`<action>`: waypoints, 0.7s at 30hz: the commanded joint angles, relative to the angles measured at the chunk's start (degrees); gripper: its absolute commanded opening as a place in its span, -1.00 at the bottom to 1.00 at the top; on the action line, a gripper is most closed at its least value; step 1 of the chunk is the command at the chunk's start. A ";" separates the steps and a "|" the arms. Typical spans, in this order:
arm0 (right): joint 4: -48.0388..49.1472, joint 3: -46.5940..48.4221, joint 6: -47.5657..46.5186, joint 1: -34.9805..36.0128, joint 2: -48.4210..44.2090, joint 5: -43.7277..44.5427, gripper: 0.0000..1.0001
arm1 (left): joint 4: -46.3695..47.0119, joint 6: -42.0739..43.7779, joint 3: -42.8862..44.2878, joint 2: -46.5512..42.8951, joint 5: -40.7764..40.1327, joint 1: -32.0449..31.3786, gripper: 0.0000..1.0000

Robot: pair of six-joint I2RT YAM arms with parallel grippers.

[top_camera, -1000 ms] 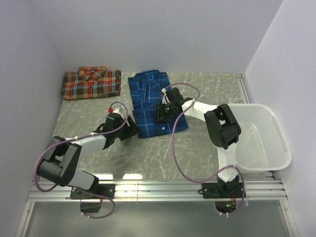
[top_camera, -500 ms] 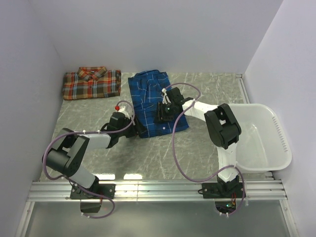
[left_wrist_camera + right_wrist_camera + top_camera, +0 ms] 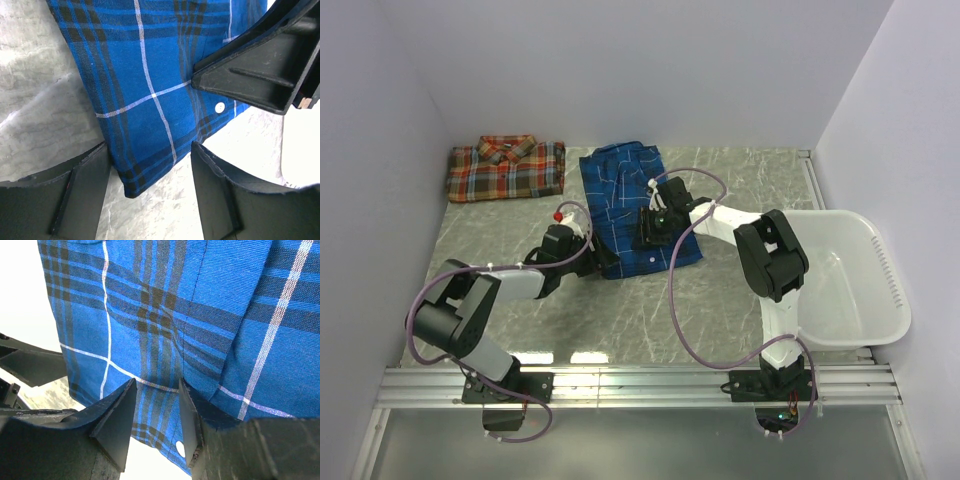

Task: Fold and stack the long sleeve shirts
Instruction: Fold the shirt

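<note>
Your left hand (image 3: 150, 148) has slid to the 7 o'clock corner of the blue shirt (image 3: 625, 205), jaws open astride it, ready to pinch; the right hand (image 3: 156, 386) sits mid-shirt, grip unclear; the red-orange shirt (image 3: 506, 168) lies folded at the worktop's (image 3: 720, 300) 10 o'clock

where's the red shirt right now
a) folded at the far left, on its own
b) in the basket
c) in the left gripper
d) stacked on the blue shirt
a: the red shirt lies folded at the far left, apart from the blue shirt and the basket.
</note>
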 commanded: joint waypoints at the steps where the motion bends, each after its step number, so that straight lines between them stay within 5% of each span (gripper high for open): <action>1: -2.07 -0.74 -1.21 -0.47 1.49 0.84 -0.06 | -2.44 -0.30 3.60 -3.59 0.53 -0.38 0.37; 7: -1.80 -0.82 -1.03 -0.38 1.49 0.66 -0.06 | -9.24 0.85 4.92 -6.59 -4.39 -0.39 0.37; 21: -1.71 -0.74 -0.94 -0.38 2.28 0.05 -0.06 | -1.69 -2.93 4.67 1.75 2.54 -0.56 0.39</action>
